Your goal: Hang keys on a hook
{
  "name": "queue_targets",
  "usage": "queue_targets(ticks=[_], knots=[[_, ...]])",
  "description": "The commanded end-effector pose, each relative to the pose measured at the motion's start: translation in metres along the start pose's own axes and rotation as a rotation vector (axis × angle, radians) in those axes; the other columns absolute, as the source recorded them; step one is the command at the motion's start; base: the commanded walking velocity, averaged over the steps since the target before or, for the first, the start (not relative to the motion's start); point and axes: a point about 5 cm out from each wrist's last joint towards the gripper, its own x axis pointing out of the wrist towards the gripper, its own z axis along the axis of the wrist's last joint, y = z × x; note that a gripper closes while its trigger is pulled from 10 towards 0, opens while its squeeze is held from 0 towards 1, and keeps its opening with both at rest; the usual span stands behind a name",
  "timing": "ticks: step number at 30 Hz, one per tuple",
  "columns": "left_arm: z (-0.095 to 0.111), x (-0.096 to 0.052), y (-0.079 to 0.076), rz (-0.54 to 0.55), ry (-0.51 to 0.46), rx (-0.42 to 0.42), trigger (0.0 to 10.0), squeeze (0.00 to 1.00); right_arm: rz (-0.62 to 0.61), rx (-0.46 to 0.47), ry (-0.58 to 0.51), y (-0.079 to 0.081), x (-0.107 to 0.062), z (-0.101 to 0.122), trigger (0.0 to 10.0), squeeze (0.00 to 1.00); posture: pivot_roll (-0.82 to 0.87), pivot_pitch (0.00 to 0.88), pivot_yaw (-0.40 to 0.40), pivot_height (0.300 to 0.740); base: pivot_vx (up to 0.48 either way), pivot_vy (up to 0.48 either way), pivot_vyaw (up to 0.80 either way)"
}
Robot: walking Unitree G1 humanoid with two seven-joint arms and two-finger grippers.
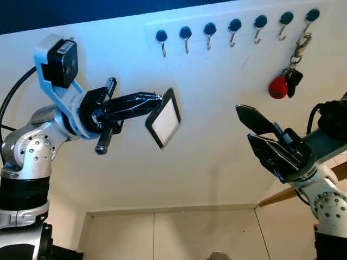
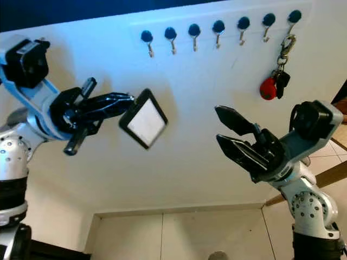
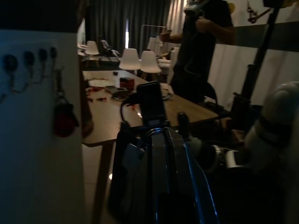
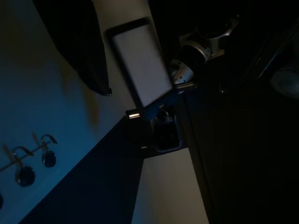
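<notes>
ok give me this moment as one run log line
keys: hanging on rightmost hook | left gripper: shut on flat card | right gripper: open, empty

A row of seven dark-knobbed hooks (image 1: 233,31) ran along the white wall (image 1: 217,141). The keys (image 1: 287,76), with a red fob, hung by a metal clasp from the hook farthest to the right. The left gripper (image 1: 157,111) was raised before the wall, below the hooks at the left end of the row, its fingers clamped on a flat black-framed card (image 1: 164,119) with a white face, held tilted. The right gripper (image 1: 250,125) stood below the keys, well apart from them, jaws parted and holding nothing.
</notes>
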Motion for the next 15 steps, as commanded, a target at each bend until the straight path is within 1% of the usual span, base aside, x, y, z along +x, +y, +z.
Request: queue_targets(ticks=[1, 2, 4, 5, 7, 8, 10, 11, 13, 15], knots=[[0.005, 0.000, -0.005, -0.081, 0.060, -0.016, 10.0, 0.00, 0.019, 0.029, 0.064, -0.003, 0.002, -0.005, 10.0, 0.98, -0.18, 0.085, 0.114, 0.740, 0.000, 0.000, 0.00], [0.004, 0.000, -0.006, -0.109, 0.090, -0.031, 10.0, 0.00, 0.016, 0.033, 0.095, -0.007, 0.002, -0.005, 10.0, 0.44, -0.17, 0.083, 0.113, 0.740, 0.000, 0.000, 0.00], [0.004, 0.000, -0.006, -0.122, 0.108, -0.040, 10.0, 0.00, 0.012, 0.034, 0.112, -0.009, 0.002, -0.004, 10.0, 0.44, -0.17, 0.083, 0.113, 0.740, 0.000, 0.000, 0.00], [0.004, 0.000, -0.005, -0.136, 0.129, -0.045, 10.0, 0.00, 0.006, 0.032, 0.150, -0.012, 0.002, -0.006, 10.0, 0.00, -0.17, 0.081, 0.112, 0.740, 0.000, 0.000, 0.00], [0.006, 0.001, -0.004, -0.154, 0.147, -0.049, 10.0, 0.00, -0.009, 0.039, 0.196, -0.016, 0.003, -0.011, 10.0, 0.00, -0.18, 0.080, 0.111, 0.740, 0.000, 0.000, 0.00], [0.007, 0.002, -0.005, -0.171, 0.155, -0.051, 10.0, 0.00, -0.009, 0.050, 0.236, -0.017, 0.004, -0.017, 10.0, 0.00, -0.18, 0.080, 0.111, 0.740, 0.000, 0.000, 0.00], [0.007, 0.005, -0.005, -0.194, 0.162, -0.051, 10.0, 0.00, 0.000, 0.076, 0.279, -0.017, 0.007, -0.028, 10.0, 0.00, -0.17, 0.078, 0.110, 0.740, 0.000, 0.000, 0.00], [0.007, 0.005, -0.005, -0.194, 0.162, -0.051, 10.0, 0.00, 0.000, 0.076, 0.279, -0.017, 0.007, -0.028, 10.0, 0.00, -0.17, 0.078, 0.110, 0.740, 0.000, 0.000, 0.00], [0.006, 0.009, -0.004, -0.218, 0.168, -0.054, 10.0, 0.00, 0.038, 0.126, 0.289, -0.015, 0.013, -0.039, 10.0, 0.00, -0.17, 0.078, 0.110, 0.740, 0.000, 0.000, 0.00], [0.005, 0.010, -0.004, -0.224, 0.170, -0.056, 10.0, 0.00, 0.054, 0.140, 0.292, -0.014, 0.015, -0.042, 10.0, 0.00, -0.17, 0.076, 0.113, 0.740, 0.000, 0.000, 0.00]])
